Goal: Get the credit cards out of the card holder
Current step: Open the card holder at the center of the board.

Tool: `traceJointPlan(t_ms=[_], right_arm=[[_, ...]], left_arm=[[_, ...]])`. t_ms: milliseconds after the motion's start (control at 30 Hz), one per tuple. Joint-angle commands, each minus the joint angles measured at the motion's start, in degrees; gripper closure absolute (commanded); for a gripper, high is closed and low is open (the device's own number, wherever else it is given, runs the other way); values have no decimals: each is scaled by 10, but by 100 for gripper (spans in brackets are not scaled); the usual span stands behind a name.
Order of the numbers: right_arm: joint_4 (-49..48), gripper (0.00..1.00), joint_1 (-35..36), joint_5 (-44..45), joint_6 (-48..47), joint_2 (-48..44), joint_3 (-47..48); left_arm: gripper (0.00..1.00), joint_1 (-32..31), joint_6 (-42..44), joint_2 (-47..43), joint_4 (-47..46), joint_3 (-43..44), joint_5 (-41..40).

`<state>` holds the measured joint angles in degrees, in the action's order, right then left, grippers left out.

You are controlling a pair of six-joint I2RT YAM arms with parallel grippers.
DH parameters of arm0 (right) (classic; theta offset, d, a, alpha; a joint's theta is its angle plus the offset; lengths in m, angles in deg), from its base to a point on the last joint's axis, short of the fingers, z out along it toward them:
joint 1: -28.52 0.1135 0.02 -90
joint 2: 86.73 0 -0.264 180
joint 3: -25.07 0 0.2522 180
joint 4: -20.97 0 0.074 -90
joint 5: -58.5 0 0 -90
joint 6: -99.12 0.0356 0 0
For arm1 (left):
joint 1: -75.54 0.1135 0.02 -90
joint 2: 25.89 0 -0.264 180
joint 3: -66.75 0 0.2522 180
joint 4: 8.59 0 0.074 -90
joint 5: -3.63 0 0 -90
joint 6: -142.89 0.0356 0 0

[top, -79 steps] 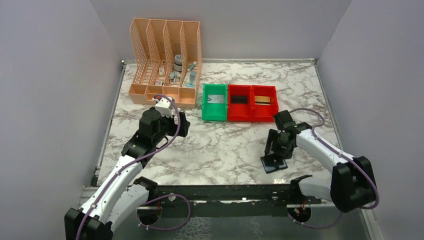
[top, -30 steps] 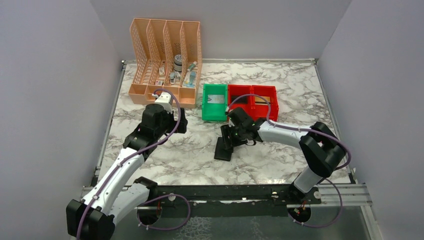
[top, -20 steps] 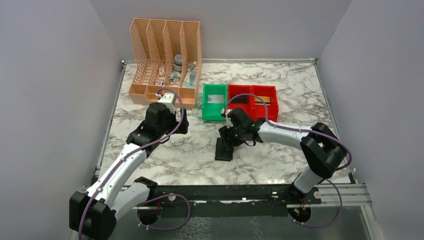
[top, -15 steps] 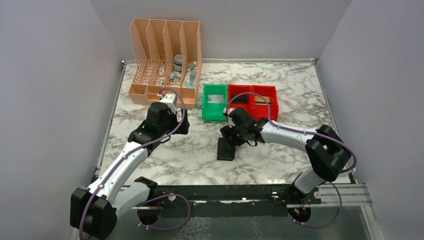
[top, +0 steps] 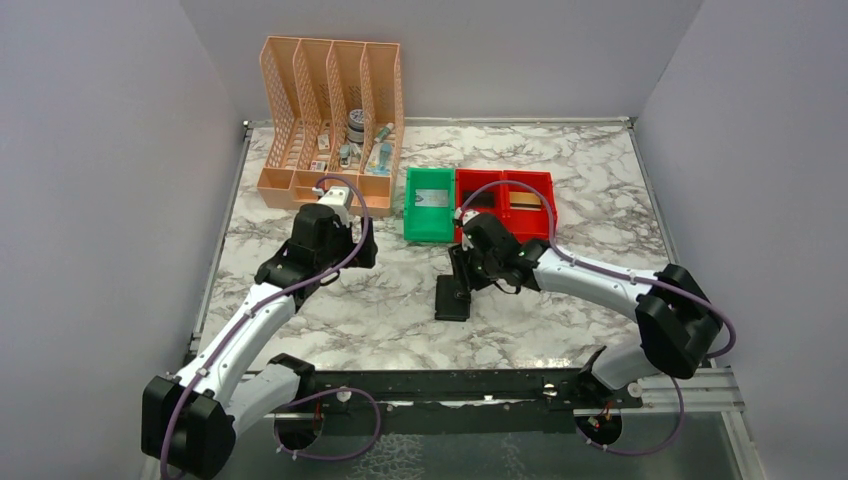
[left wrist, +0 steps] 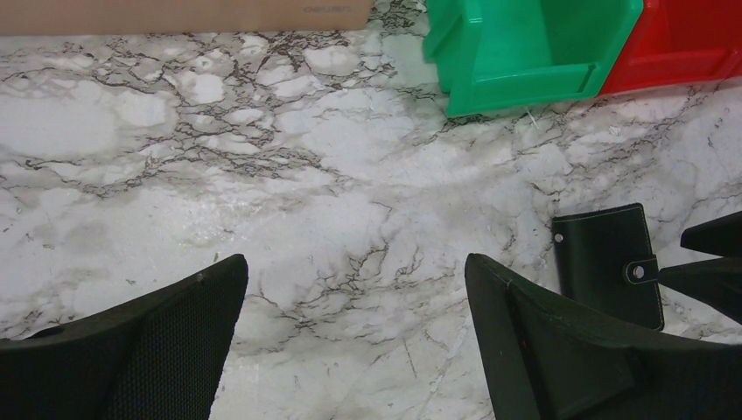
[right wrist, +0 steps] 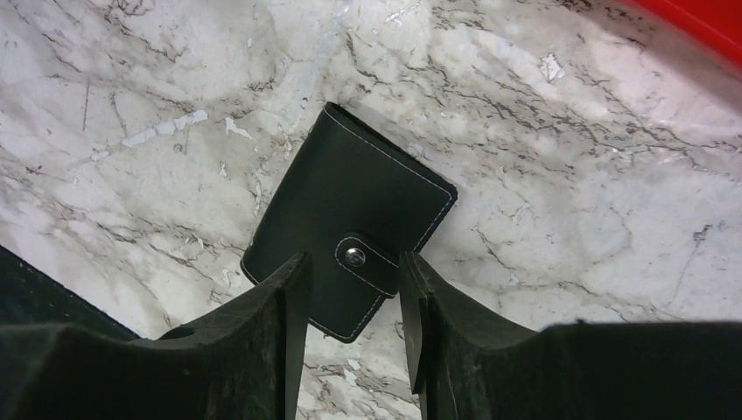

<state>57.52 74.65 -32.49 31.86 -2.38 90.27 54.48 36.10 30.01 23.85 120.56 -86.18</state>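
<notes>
Wallet (right wrist: 350, 210): now centred on counter (top: 380, 322), still snapped; we open it next.
Right hand (right wrist: 353, 260): half-open astride clasp (right wrist: 369, 264), empty.
Left hand (left wrist: 354, 267): wide, empty.

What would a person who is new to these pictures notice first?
The closed black card holder lies flat on the marble table, the right gripper straddling its snap tab. Behind it stand a green bin and two red bins in a row, beside a peach file organizer.

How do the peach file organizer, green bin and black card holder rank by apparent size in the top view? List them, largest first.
1. peach file organizer, largest by far
2. green bin
3. card holder, clearly smallest
</notes>
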Motion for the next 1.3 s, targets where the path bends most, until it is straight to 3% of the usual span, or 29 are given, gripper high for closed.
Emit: traceJointPlan(t_ms=[0,267,833,933,1267], right_arm=[[3,59,18,8,27,20,3],[14,60,41,35,45,59,25],[25,85,44,140,121,94,-27],[-1,92,44,121,126,94,-41],[-165,99,9,-18,152,33,-133]], left_arm=[[3,6,1,-11,6,18,-2],[3,12,-1,0,6,20,13],[11,10,-10,73,34,43,92],[11,-18,-40,97,34,48,85],[15,-160,-156,161,-95,-6,84]])
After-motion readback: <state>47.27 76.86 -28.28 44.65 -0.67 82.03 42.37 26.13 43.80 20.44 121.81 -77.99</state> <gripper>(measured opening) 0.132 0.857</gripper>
